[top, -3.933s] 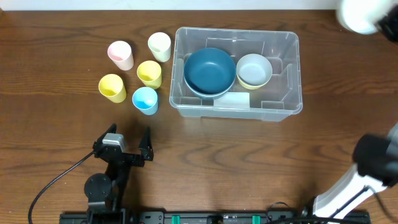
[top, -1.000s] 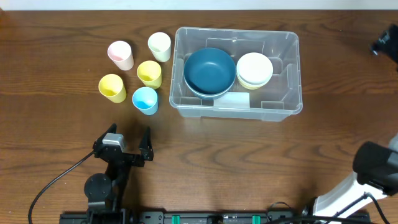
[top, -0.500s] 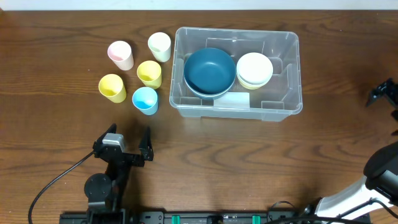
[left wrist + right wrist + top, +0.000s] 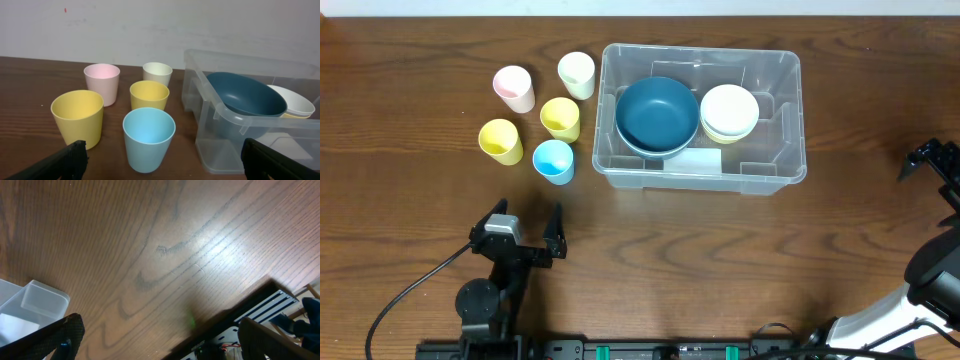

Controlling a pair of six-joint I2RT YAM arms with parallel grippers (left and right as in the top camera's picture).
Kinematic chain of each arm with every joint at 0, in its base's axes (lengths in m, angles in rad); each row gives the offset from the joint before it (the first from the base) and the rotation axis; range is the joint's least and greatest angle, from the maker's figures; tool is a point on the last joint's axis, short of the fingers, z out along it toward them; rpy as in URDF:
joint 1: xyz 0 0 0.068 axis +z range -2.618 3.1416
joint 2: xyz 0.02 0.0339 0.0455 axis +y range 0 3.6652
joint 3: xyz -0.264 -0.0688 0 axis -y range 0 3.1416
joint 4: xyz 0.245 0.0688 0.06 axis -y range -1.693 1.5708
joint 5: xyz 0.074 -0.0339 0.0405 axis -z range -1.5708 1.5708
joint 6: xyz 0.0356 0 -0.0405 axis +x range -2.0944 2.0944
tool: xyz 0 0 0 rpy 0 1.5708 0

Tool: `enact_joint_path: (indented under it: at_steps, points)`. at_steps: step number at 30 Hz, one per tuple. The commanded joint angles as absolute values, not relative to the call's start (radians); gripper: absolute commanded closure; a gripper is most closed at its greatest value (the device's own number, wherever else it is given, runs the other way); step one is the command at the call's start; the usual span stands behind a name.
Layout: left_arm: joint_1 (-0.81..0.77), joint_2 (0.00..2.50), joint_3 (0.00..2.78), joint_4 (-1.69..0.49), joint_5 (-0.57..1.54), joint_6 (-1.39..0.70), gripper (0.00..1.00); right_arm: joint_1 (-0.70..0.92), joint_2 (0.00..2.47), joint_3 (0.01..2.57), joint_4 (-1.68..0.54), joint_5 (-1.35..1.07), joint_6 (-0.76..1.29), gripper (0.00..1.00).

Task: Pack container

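My left pincer (image 4: 523, 232) waits spread and empty, facing the loose cups (image 4: 560, 118); the light-blue cup (image 4: 554, 160) stands nearest, so I judge these the next load. My right pincer (image 4: 930, 160), likewise spread and holding nothing, hangs well to the right of the container (image 4: 803, 110). The container sits just right of the cups and holds a dark blue bowl (image 4: 657, 113) and a white bowl (image 4: 728, 108).

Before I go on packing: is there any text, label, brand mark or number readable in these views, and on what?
None: no readable text in any view.
The container, dark blue bowl, white bowl and five cups look plain.
The pale rectangle at the container's near wall: no lettering can be made out.
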State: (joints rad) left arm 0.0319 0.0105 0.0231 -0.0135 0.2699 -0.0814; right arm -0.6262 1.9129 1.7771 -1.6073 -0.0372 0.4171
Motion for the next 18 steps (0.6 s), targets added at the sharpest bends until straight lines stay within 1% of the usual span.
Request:
enact_joint_path:
  at_steps: [1,2,4,5,9,11,14,16,18]
  points:
    - [0.035,0.004,0.004,-0.043,0.306,-0.098,0.02,-0.636,1.887,1.771,-1.608,-0.044,0.433,0.01]
    - [0.035,0.004,0.004,-0.031,0.35,-0.11,0.02,-0.636,1.887,1.771,-1.608,-0.044,0.433,0.01]
    - [0.035,0.005,0.018,0.024,0.523,-0.109,0.02,-0.636,1.887,1.771,-1.608,-0.044,0.433,0.01]
    - [0.035,0.005,0.029,0.034,0.56,-0.11,0.02,-0.636,1.887,1.771,-1.608,-0.044,0.433,0.01]
    - [0.036,0.036,0.164,-0.014,0.568,-0.109,0.02,-0.636,1.887,1.771,-1.608,-0.044,0.433,0.01]
    - [0.036,0.096,0.282,-0.09,0.518,-0.105,0.02,-0.636,1.887,1.771,-1.608,-0.044,0.433,0.01]
    - [0.036,0.284,0.531,-0.281,0.429,-0.068,0.02,-0.636,1.887,1.771,-1.608,-0.044,0.433,0.01]
    - [0.036,0.439,0.71,-0.444,0.427,-0.023,0.02,-0.636,1.887,1.771,-1.608,-0.044,0.433,0.01]
    - [0.036,0.608,0.896,-0.607,0.491,-0.009,0.02,-0.636,1.887,1.771,-1.608,-0.044,0.433,0.01]
